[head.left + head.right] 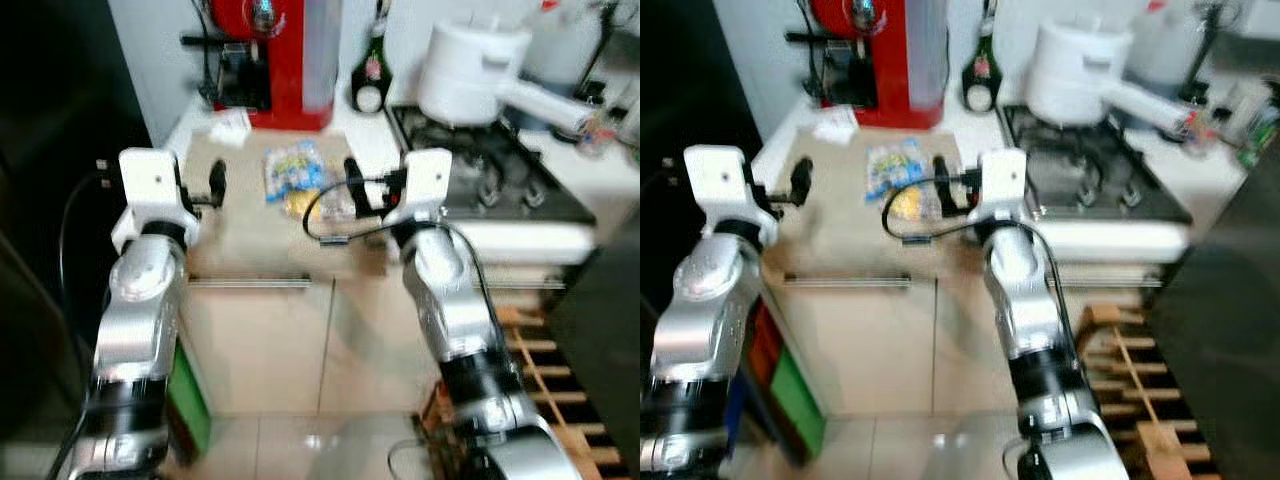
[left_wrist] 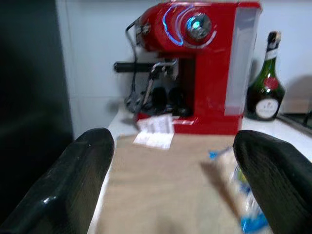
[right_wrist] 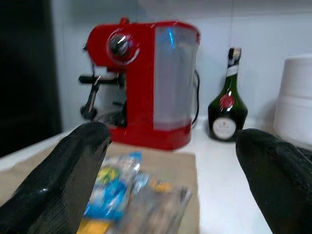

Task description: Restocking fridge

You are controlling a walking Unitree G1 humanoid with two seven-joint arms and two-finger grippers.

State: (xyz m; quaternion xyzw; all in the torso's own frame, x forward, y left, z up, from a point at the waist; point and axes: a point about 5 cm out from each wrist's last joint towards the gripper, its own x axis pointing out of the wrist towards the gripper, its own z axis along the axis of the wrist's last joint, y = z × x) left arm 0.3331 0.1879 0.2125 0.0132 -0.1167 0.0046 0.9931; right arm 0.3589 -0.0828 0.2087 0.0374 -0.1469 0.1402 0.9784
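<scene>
Snack packets (image 1: 296,172) blurred; right end effector (image 3: 175,170) spread, partly cropped.

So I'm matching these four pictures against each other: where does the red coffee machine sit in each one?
Left eye view: red coffee machine at top centre, behind the snack packets.
Right eye view: top, left of centre.
Left wrist view: upper centre-right.
Right wrist view: centre-left.
Shared landmark: the dark green bottle stands beside it.
</scene>
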